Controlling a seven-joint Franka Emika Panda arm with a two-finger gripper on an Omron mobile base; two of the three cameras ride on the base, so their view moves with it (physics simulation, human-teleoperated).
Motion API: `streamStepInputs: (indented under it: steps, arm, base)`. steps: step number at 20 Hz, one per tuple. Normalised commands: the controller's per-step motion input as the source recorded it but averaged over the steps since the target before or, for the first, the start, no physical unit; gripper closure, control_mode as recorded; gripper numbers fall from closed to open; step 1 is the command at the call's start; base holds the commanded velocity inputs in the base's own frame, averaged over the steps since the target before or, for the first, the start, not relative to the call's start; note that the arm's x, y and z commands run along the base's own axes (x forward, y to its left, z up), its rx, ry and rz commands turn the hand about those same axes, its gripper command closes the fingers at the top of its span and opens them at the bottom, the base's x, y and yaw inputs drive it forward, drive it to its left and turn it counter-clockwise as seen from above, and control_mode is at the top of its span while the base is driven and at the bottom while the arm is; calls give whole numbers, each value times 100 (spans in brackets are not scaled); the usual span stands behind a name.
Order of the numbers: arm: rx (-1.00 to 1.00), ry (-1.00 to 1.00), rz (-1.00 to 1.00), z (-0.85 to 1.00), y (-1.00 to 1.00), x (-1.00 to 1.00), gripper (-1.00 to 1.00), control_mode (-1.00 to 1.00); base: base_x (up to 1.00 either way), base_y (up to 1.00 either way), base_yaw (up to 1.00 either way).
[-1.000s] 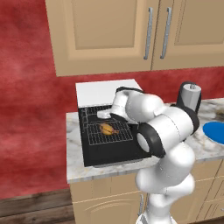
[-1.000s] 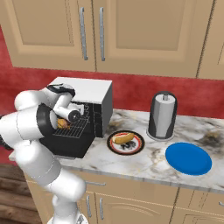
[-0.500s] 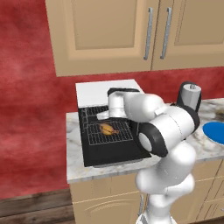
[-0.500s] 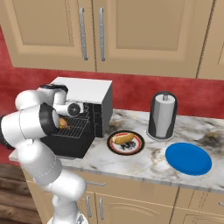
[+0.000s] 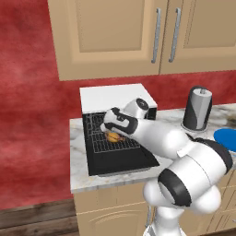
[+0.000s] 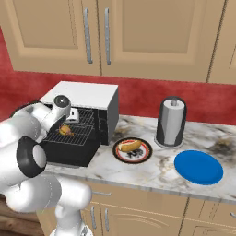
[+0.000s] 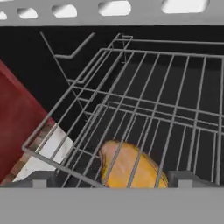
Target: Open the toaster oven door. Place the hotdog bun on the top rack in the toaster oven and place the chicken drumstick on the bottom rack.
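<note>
Hovering my gripper (image 7: 111,177) at the toaster oven (image 5: 115,99) mouth, I'm seeing spread fingers straddling the chicken drumstick (image 7: 129,166), lying under the nearer rack wires.

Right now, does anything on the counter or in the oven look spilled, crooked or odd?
Nothing stands out: the toaster oven door lies flat open, the chicken drumstick sits on a rack inside, the hotdog bun rests on its plate, the paper towel holder stands upright.

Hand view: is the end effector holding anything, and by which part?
Nothing looks held. The end effector is open; its fingertips stand clear on either side of the golden-brown chicken drumstick, touching no part of it.
</note>
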Motion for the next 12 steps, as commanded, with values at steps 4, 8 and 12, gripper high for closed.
streamStepInputs:
  steps: [4,8,12]
  arm:
    - [-15,55,-2,-17,0,-100,-100,-100]
    - [-15,55,-2,-18,0,-100,-100,-100]
    - [-3,16,-8,58,0,-77,-100,-100]
  base:
    - [0,0,0]
    - [0,0,0]
    - [0,0,0]
